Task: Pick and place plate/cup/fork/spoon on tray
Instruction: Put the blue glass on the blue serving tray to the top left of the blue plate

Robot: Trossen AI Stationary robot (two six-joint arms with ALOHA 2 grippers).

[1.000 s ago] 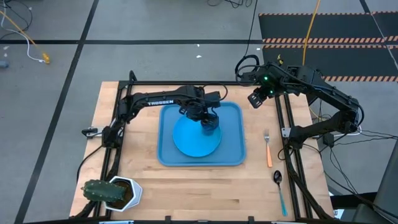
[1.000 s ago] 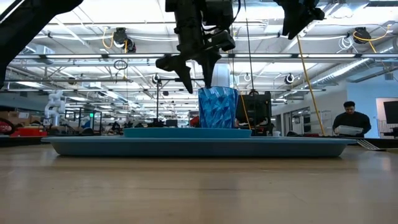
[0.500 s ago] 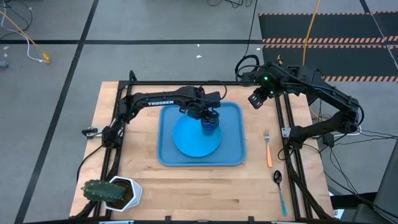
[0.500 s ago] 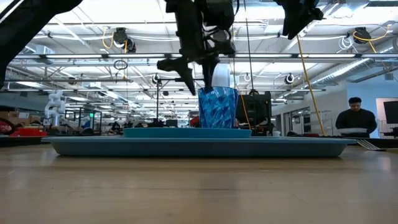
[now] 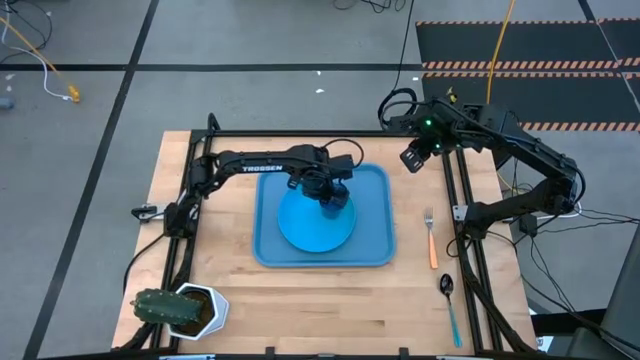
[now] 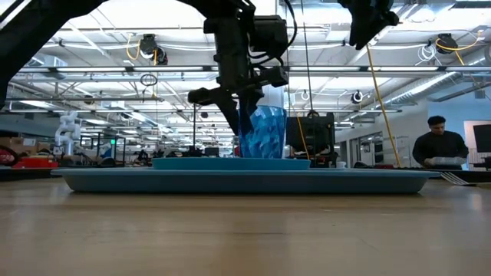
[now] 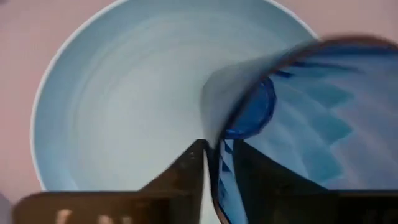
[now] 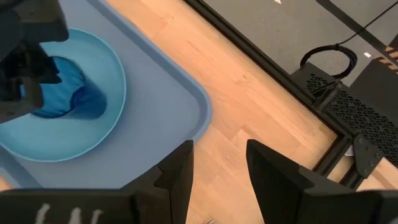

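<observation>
Overhead lights of a workshop hall glow behind the wooden desk (image 5: pixel 300 290), where we see the left gripper (image 5: pixel 330 190) down over the tray (image 5: pixel 375 245), its jaws closing across the rim of the cup (image 6: pixel 263 132), one finger inside the wall and one outside; the cup stands, slightly tipped, on the plate (image 5: pixel 305 225) that lies in the tray. We judge the pinch not yet firm. Right of the tray, fork (image 5: pixel 431 240) and spoon (image 5: pixel 450 305) lie on the bare desk, handles pointing to the near edge, nearer the right gripper (image 5: pixel 412 160), which hangs with jaws apart above the tray's far right corner.
</observation>
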